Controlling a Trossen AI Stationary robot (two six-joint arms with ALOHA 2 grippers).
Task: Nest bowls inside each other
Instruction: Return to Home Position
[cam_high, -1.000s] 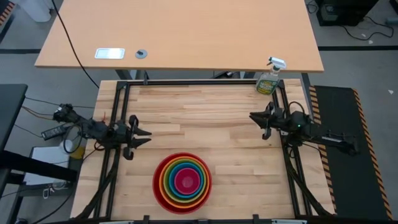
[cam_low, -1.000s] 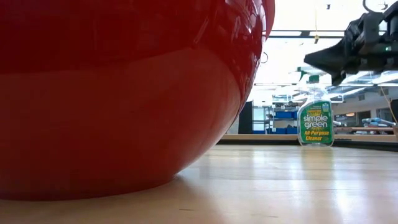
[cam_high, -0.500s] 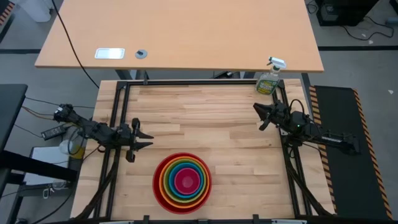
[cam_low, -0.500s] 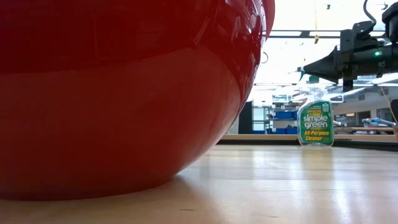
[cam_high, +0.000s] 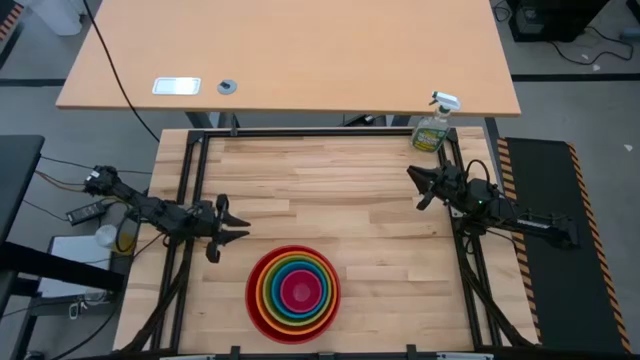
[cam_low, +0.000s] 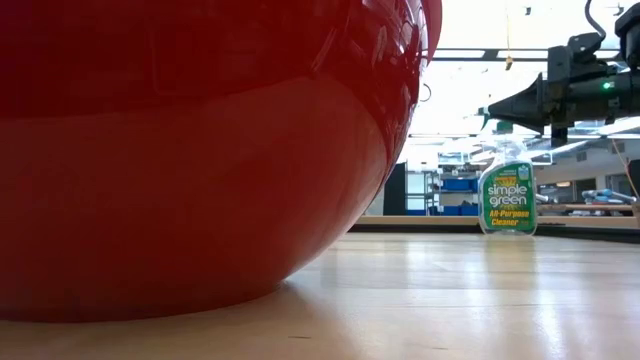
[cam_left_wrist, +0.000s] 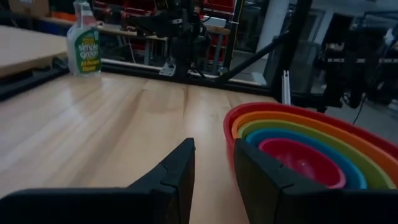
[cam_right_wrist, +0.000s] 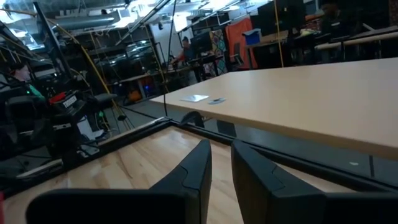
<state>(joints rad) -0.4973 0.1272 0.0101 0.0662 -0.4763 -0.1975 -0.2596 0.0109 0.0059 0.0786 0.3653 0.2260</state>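
Pale wooden worktop (cam_high: 330, 190), seen from above, with both arms drawn back to its side edges. We find the left claw (cam_left_wrist: 214, 152) near the left edge, close to the bowls (cam_high: 293, 318). Its fingers are set narrow, with a slim gap and nothing between them. Over the last second it has crept a little inward and toward the near edge. The right claw (cam_right_wrist: 221, 148) hangs by the right edge, well apart from the bowls, all but closed and empty. A second ago it drooped toward the wood; now it lies level, as it did half a second ago.

The bowls sit as one set at the near middle of the worktop. The red bowl (cam_high: 251, 292) is outermost, the pink bowl (cam_high: 298, 290) is at the centre, and the other colours are ringed between them. Neither claw touches them, and they have not moved. We judge the nesting complete, with only the parking of the arms left.

A black frame (cam_high: 320, 132) borders the worktop, and a spray bottle (cam_high: 433, 128) stands at its far right corner. Beyond lies a tan table (cam_high: 300, 60). The low view shows shelving and bright ceiling lights in the room behind.
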